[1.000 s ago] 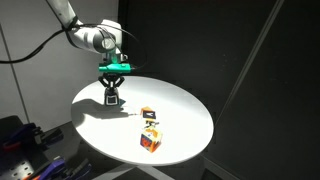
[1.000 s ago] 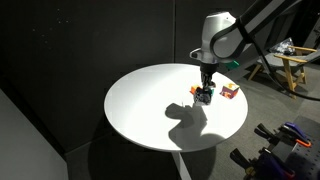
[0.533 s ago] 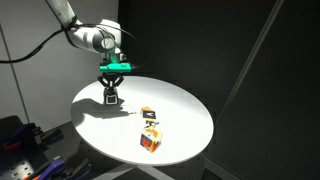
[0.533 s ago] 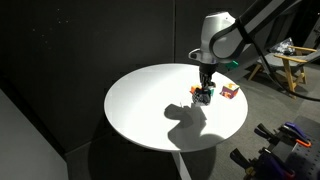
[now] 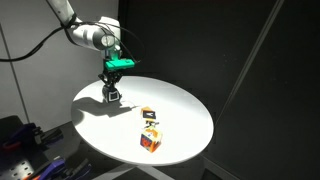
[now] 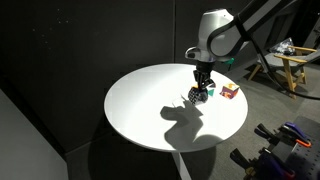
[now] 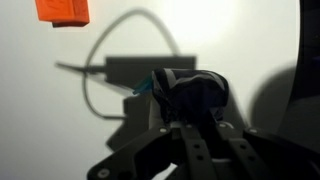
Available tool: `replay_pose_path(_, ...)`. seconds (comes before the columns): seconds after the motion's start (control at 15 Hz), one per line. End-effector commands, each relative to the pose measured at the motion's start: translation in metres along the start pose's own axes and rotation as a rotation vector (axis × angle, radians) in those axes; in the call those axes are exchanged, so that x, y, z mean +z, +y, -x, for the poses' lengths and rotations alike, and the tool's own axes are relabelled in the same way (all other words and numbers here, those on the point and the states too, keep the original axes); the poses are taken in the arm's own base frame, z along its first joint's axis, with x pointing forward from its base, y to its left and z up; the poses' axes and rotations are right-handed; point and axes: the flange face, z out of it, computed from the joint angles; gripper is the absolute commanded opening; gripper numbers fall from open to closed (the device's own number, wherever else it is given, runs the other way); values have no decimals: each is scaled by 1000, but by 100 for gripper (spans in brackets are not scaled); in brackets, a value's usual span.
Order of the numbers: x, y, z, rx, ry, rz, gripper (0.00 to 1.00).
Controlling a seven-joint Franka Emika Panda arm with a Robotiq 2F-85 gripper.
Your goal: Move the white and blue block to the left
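Arm: a white robot arm (image 5: 85, 35) reached down over the far part of a round white table (image 5: 185, 115).
Tool: its dark two-finger gripper (image 5: 112, 96), under a green mount, pointed straight down, its fingers clamped on a small dark cube with white markings and a bit of light blue.
Task block: it sat between the fingertips, over the gripper's shadow; whether it touched the surface could not be told.
Other cubes: an orange-and-white cube (image 5: 149, 115) and a red-orange and blue cube (image 5: 151, 140) sat near each other nearer the table's front edge in an exterior view, both well apart from the gripper.
Wrist view: the dark fingers filled the lower middle, with a sliver of light blue showing beside them; an orange cube face (image 7: 62, 10) showed at the top-left corner.
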Motion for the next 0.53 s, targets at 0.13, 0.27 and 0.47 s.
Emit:
replay_pose_path(0.13,-11,5,-12,-300,8,19,4)
replay_pose_path(0.27,-13,6,-17,-407,11,27,4)
replay_pose_path(0.47,-18,5,-23,-565,17,35,4)
